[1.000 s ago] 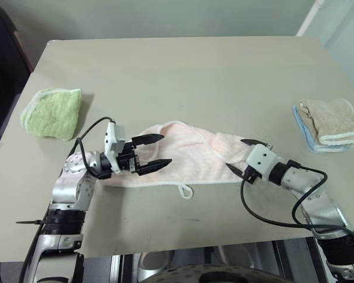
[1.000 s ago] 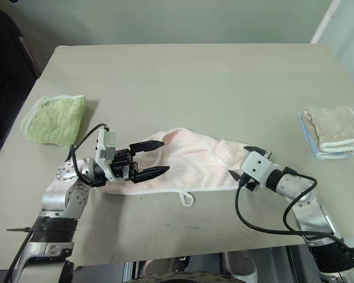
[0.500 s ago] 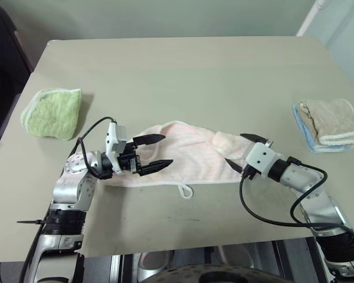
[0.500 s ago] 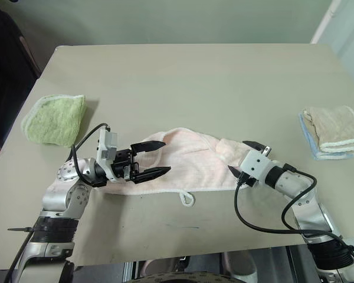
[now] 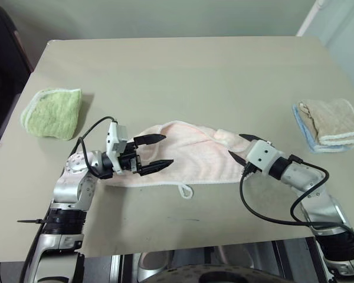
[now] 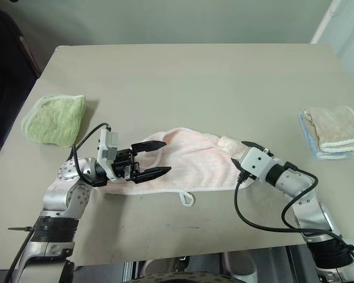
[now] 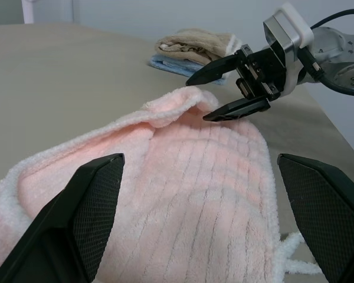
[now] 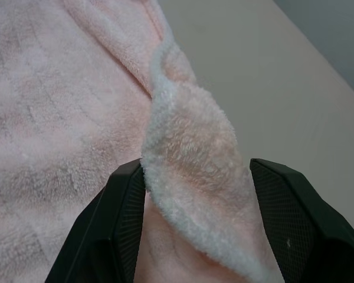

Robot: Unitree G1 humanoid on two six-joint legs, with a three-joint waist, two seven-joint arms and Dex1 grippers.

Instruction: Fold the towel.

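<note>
The pale pink towel [image 5: 189, 154] lies rumpled in a long strip across the near middle of the table, its loop tab [image 5: 186, 191] on the near edge. My left gripper [image 5: 167, 150] hovers level over the towel's left end, open, with nothing between its fingers. At the right end my right gripper [image 5: 235, 145] straddles a raised fold of the towel [image 8: 192, 159]. In the right wrist view the fold fills the gap between its two fingers [image 8: 121, 224], which still stand apart. The left wrist view looks along the towel [image 7: 194, 177] toward the right gripper [image 7: 215, 88].
A folded green towel [image 5: 52, 112] lies at the table's left side. A stack of folded beige and light-blue towels [image 5: 330, 124] sits near the right edge. The tan table [image 5: 183, 71] stretches bare behind the pink towel.
My right gripper's fingers have drawn closer together around the fold at the towel's right end. The left gripper has kept still and open.
</note>
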